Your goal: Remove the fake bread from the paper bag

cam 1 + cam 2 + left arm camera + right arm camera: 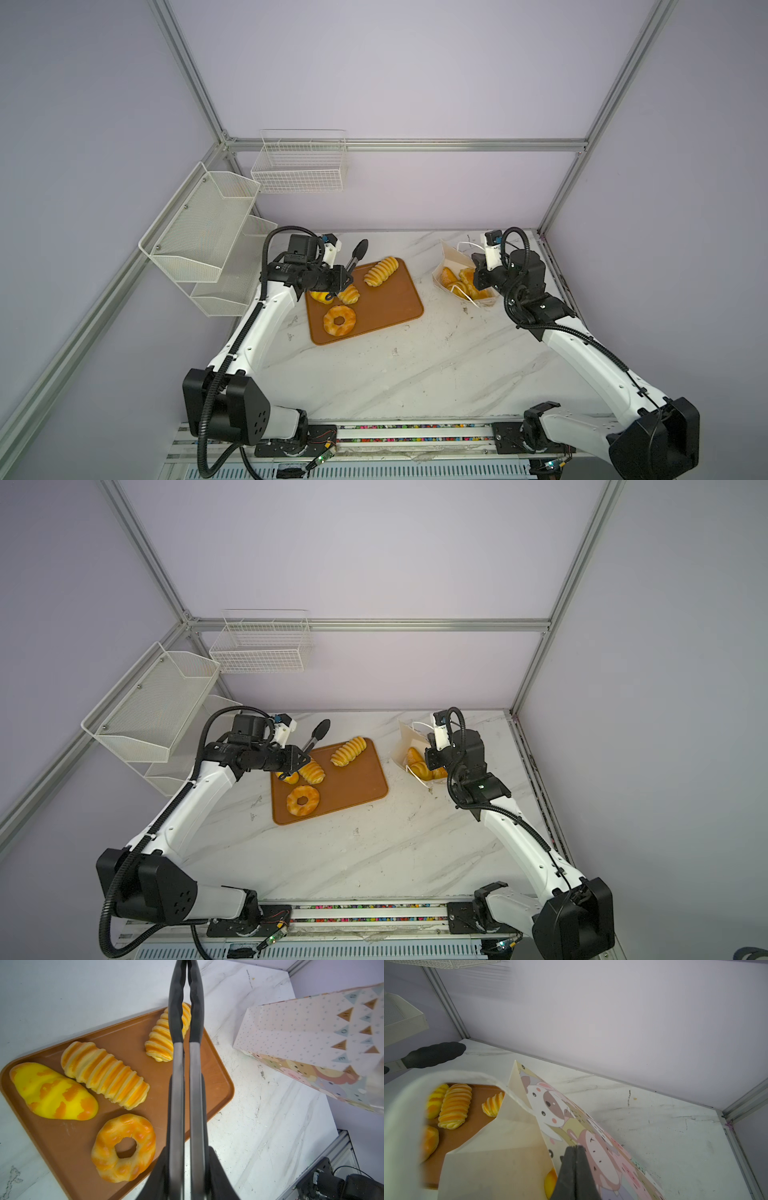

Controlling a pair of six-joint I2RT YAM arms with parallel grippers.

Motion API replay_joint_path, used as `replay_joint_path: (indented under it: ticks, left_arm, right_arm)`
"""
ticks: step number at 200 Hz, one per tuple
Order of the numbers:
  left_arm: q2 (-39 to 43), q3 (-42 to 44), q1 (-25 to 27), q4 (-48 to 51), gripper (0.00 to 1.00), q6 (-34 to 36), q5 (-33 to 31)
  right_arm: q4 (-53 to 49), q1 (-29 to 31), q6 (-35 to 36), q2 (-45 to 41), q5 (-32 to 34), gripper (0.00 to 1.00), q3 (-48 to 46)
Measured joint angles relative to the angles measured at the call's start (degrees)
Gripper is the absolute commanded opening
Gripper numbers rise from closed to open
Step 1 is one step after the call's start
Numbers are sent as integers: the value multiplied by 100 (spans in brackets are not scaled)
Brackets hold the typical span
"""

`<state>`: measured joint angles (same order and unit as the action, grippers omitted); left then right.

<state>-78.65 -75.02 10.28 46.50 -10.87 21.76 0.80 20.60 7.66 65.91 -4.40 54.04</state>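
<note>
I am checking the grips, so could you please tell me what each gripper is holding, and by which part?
Left gripper: closed, empty tongs, by their metal arms. Right gripper: the paper bag, pinched at its open rim.

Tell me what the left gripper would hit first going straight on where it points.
Probably nothing close. The left gripper holds shut tongs that pass over a ridged loaf toward bare table, then the back wall. The bag sits aside. Height is unclear.
</note>
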Motion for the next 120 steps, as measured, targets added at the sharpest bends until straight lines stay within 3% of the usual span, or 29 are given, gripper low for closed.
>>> replay_joint_path:
  ticks: [78,120]
  left_arm:
    - [57,-1593,2227,645,9,31,-695]
    - [131,-1648,3069,1001,8,52,-944]
  right_arm:
    - [79,11,-581,-380,-483,0,-374]
    - [-232,33,-822,-638,-680,0,-380]
